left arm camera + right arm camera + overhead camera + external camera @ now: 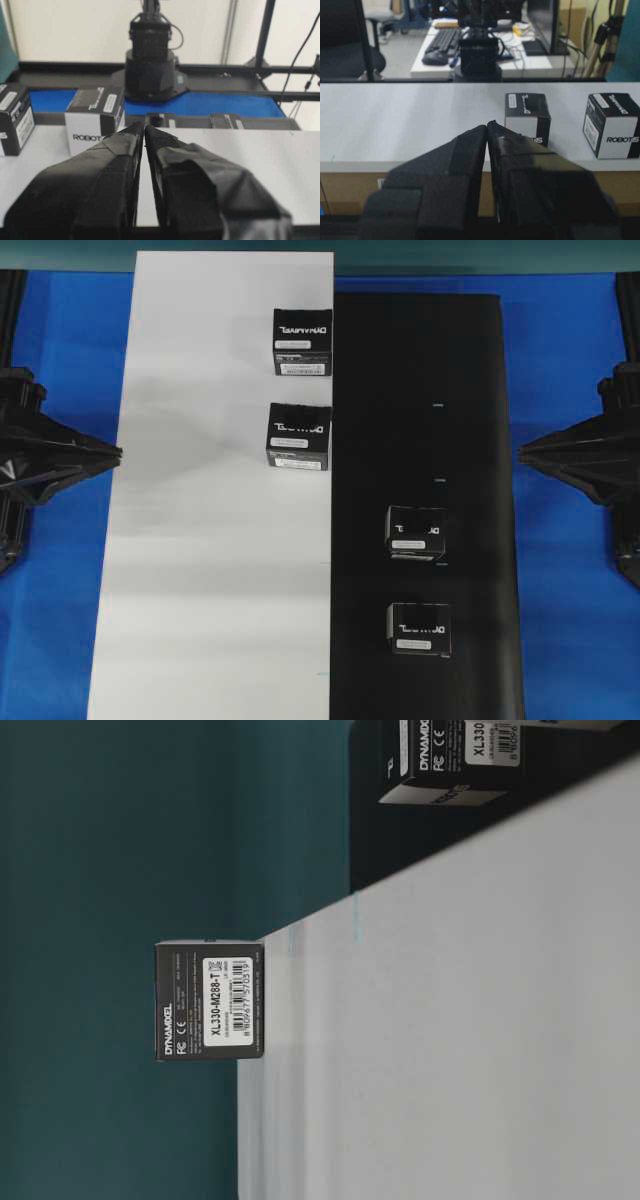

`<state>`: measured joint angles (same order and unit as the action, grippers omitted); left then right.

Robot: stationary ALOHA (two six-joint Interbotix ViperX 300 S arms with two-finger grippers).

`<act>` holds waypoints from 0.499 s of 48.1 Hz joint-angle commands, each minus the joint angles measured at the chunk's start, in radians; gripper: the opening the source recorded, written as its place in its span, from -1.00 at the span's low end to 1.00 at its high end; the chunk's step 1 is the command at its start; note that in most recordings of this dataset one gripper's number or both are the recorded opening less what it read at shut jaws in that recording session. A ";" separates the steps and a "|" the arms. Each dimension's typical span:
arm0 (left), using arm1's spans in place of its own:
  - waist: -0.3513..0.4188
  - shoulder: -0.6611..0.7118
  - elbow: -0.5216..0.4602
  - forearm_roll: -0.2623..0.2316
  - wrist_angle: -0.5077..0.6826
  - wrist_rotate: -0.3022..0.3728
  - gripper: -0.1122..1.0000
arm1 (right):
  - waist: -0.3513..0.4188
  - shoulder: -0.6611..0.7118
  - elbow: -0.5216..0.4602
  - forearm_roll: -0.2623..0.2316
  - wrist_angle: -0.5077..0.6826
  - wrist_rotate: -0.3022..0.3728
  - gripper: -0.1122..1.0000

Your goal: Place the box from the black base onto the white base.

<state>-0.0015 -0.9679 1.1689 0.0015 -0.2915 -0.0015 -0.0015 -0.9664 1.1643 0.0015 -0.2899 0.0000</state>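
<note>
A: The box (416, 533) sits on the black base (470, 420), just right of the seam with the white base (200, 570); a look-alike box (419, 629) stands nearer the camera on the same sheet.

B: And around it?

A: Two more black cartons, a far one (302, 341) and a near one (298, 436), line the white base's right edge, just beside the seam. Blue bench (570, 640) shows on both sides.

B: Anything between box and claw?

A: Only bare black sheet. The right claw (525, 452) hangs at the black base's right edge, well apart from the box, fingers pressed together and holding nothing. The left claw (115, 452), likewise pressed together, hangs at the white base's left edge.
</note>
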 commanded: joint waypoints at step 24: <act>-0.002 -0.002 -0.097 0.015 0.143 -0.009 -0.88 | 0.003 0.043 -0.133 0.049 0.624 0.072 -0.75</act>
<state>-0.0015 -0.9725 1.0999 0.0138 -0.1503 -0.0092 0.0000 -0.9449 1.0523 0.0476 0.2838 0.0675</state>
